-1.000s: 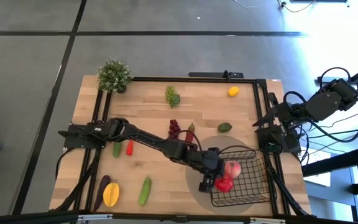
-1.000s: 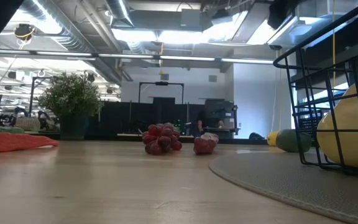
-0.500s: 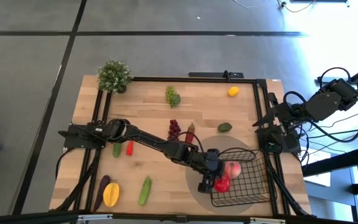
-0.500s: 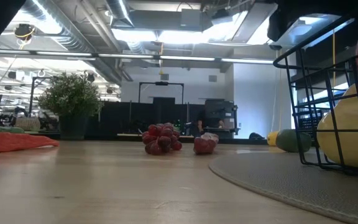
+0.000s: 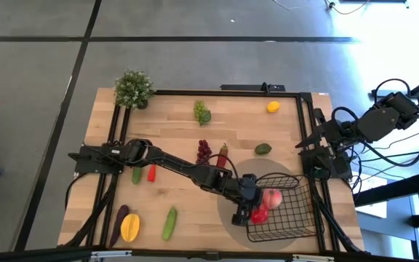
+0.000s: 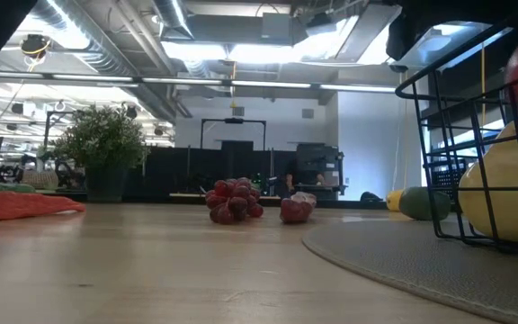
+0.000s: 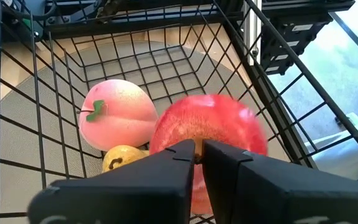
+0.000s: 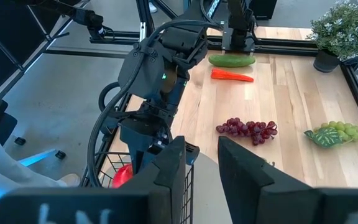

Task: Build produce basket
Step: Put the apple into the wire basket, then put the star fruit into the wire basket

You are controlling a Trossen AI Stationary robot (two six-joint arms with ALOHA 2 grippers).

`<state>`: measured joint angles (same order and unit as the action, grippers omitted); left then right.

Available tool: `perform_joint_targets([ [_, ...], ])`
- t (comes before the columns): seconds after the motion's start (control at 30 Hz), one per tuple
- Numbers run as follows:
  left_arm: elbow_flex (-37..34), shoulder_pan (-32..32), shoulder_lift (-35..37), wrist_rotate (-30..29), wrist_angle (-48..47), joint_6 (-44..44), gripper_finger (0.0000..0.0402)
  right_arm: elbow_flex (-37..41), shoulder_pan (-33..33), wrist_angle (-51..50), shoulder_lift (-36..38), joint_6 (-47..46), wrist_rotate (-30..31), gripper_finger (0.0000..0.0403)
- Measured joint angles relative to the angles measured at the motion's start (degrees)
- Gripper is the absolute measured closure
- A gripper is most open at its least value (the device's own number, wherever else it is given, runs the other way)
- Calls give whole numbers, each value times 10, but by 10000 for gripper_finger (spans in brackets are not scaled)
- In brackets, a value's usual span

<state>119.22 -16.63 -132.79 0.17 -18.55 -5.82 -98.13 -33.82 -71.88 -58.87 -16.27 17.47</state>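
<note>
Left gripper over the basket, red apple right at its tip

The basket (image 5: 297, 218) is parked on a round grey mat (image 5: 228, 211) at the near right of the table, and the left gripper (image 5: 247, 211) is hung over its left edge. In the left wrist view a red apple (image 7: 222, 137) is seen right under the tip, inside the wire walls, with a pink peach (image 7: 120, 115) and a yellow fruit (image 7: 124, 158) lying beside it on the basket floor. Whether the apple is gripped or let go can't be told, tbh. The right gripper (image 5: 313, 140) is kept off by the table's right edge, fingers apart, nothing in them. Green grapes (image 5: 202, 113), a lemon (image 5: 273, 107), dark red grapes (image 5: 204, 151), an avocado (image 5: 263, 149) and a cucumber (image 5: 169, 222) are left out on the wood.
</note>
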Motion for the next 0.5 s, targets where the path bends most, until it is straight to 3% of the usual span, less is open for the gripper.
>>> perform_joint_targets([
  [0.23, 0, 0, 0, 0, 0, 0, 347, 0, 0, 0, 0, 0, 0, 315],
  [0.5, 0, 4, 1, 0, 0, -2, 350, 0, 0, -1, 0, 0, -1, 315],
])
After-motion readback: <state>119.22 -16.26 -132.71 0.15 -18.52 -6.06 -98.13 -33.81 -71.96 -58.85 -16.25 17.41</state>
